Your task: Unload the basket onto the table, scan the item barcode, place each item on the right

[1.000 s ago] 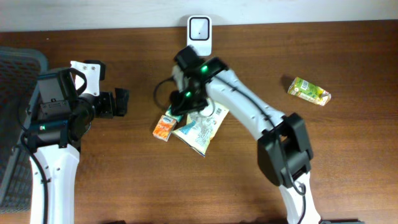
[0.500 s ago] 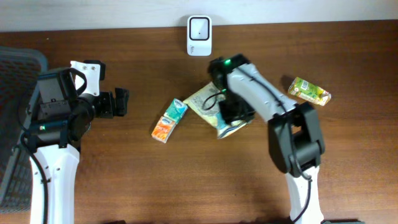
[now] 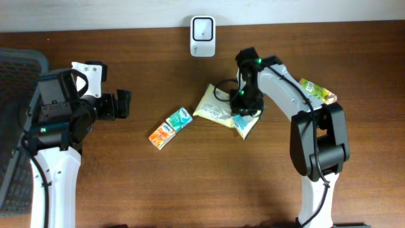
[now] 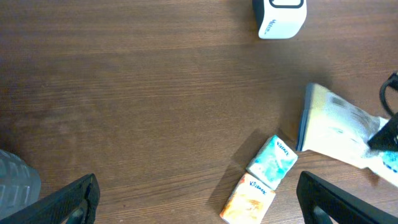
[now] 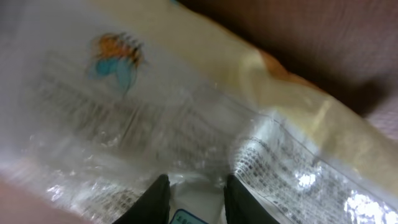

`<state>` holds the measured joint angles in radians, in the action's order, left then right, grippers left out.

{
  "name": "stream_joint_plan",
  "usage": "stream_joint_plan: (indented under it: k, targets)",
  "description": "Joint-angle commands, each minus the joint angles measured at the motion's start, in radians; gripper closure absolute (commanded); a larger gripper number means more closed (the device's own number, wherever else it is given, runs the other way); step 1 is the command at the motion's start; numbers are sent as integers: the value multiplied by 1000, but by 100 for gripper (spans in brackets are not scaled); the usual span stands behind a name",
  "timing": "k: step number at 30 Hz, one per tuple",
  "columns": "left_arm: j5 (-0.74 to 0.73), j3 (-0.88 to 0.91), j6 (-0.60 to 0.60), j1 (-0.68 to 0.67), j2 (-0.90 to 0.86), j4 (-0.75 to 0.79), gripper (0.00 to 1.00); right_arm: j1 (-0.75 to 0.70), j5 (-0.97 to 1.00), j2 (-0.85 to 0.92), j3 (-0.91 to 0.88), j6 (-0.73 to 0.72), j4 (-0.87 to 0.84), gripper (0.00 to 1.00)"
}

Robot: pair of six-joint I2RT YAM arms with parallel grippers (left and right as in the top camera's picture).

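Observation:
A pale yellow plastic snack bag [image 3: 218,106] lies just right of the table's centre, and my right gripper [image 3: 244,106] is shut on its right end. In the right wrist view the crinkled printed bag [image 5: 186,112] fills the frame, with its film pinched between my two dark fingers [image 5: 158,200] at the right gripper [image 5: 196,202]. The white scanner [image 3: 202,28] stands at the back edge, well apart from the bag. My left gripper [image 3: 124,104] hangs open over bare wood at the left, its left wrist view [image 4: 199,205] showing the scanner [image 4: 280,17] and the bag [image 4: 339,127].
Two tissue packs, one teal [image 3: 179,118] and one orange [image 3: 161,135], lie end to end left of the bag. A green juice carton [image 3: 316,92] lies at the right, close to the right arm. A dark plastic basket [image 3: 16,126] stands at the far left.
My right gripper has swept from below the scanner to the right, carrying the bag with it. The tissue packs shifted slightly down-left. The left arm has not moved.

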<state>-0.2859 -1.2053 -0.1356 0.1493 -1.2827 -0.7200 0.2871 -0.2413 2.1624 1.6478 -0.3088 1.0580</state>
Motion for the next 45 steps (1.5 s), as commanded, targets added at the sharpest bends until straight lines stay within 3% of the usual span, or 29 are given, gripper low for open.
stream_joint_plan:
  k: [1,2,5,7,9,11,13,15,16,20,25,28,31,33,36,37,42,45]
  targets:
    - [-14,-7,-16,3,6,0,1,-32,114,4,-65,-21,3,70]
    - [-14,-7,-16,3,6,0,1,-56,118,4,-55,-13,-1,70]
    - [-14,-7,-16,3,6,0,1,-98,119,4,-17,314,-184,51]
    - [-14,-7,-16,3,6,0,1,-96,119,4,-14,467,-240,51]
    - [-14,-7,-16,3,6,0,1,-96,31,-4,73,470,-169,51]
    - [-14,-7,-16,3,6,0,1,-93,-117,-10,192,378,-116,57]
    - [-14,-7,-16,3,6,0,1,-69,-122,-2,188,125,-157,82]
    - [-14,-7,-16,3,6,0,1,-14,-55,37,148,-94,-164,83]
    - [-14,-7,-16,3,6,0,1,27,-31,73,111,-184,-189,80]
    - [-14,-7,-16,3,6,0,1,60,-40,96,108,-161,-152,73]
    - [-14,-7,-16,3,6,0,1,20,-39,89,166,219,73,61]
    - [-14,-7,-16,3,6,0,1,8,-166,48,313,303,231,57]
    - [-14,-7,-16,3,6,0,1,-95,-245,-2,413,270,292,55]
    - [-14,-7,-16,3,6,0,1,-259,-241,2,397,297,315,44]
    - [-14,-7,-16,3,6,0,1,-415,-281,4,262,419,225,16]
    - [-14,-7,-16,3,6,0,1,-433,-313,5,191,454,156,13]
    - [-14,-7,-16,3,6,0,1,-403,-541,6,-47,452,-135,8]
    - [-14,-7,-16,3,6,0,1,-340,-526,16,-139,341,-291,13]
